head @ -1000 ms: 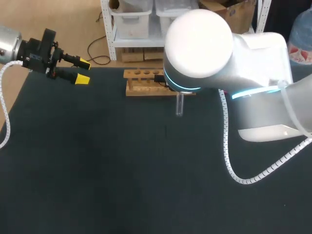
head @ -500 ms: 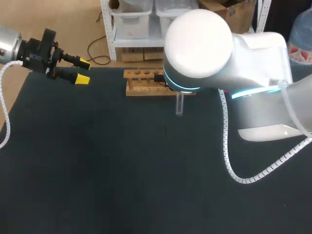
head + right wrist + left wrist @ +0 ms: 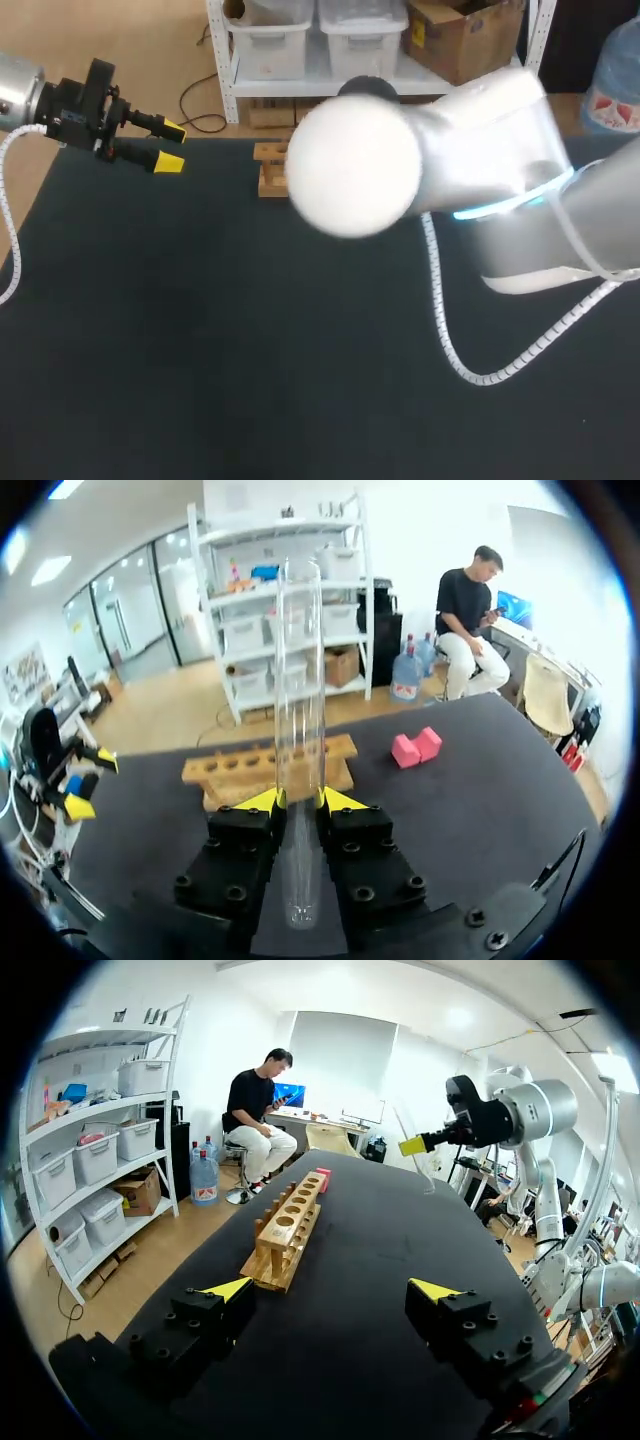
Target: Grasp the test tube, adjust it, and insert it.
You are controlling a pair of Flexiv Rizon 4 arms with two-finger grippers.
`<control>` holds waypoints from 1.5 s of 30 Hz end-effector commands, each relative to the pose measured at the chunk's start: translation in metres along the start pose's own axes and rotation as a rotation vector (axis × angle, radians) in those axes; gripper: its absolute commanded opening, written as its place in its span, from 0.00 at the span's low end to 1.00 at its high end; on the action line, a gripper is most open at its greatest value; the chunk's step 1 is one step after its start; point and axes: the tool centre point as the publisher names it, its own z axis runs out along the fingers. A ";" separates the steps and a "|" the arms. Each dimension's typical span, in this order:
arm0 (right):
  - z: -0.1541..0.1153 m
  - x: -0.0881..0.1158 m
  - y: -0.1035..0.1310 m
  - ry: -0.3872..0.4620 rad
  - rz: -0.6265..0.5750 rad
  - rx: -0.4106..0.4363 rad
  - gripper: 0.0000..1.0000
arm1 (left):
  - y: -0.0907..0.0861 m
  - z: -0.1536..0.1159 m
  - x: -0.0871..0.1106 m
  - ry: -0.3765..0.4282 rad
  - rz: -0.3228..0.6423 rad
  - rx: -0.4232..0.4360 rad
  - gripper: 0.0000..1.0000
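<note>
- The test tube is clamped upright between the fingertips of the right gripper.
- The wooden rack is seen at twelve o'clock from that gripper.
- The left gripper is held spread, nothing grasped, at the table's ten o'clock.

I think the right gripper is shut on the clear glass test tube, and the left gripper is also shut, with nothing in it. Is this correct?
Not quite. The left gripper is open, not shut: in the left wrist view its two yellow-tipped fingers stand wide apart with nothing between them. The rest holds: in the right wrist view the right gripper is shut on the clear glass test tube.
</note>
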 end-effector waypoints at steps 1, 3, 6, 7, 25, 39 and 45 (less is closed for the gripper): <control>0.007 -0.003 0.008 -0.166 0.046 -0.016 0.00 | 0.001 0.000 0.001 -0.001 0.002 0.001 1.00; 0.010 -0.007 0.011 -0.212 0.044 -0.018 0.00 | 0.001 0.000 0.001 -0.001 0.002 0.001 1.00; 0.013 -0.014 0.014 -0.274 0.053 -0.030 0.00 | 0.001 0.000 0.001 -0.001 0.002 0.001 1.00; 0.013 -0.015 0.015 -0.282 0.054 -0.033 0.00 | 0.001 0.000 0.001 -0.001 0.002 0.001 1.00; 0.044 -0.054 0.014 -0.547 -0.046 -0.104 0.00 | 0.001 0.000 0.001 -0.001 0.002 0.001 1.00; 0.074 -0.064 0.021 -0.700 -0.101 -0.113 0.00 | 0.001 0.000 0.001 -0.001 0.002 0.001 1.00; 0.087 -0.066 0.018 -0.709 -0.106 -0.105 0.00 | 0.001 0.000 0.001 -0.001 0.002 0.001 1.00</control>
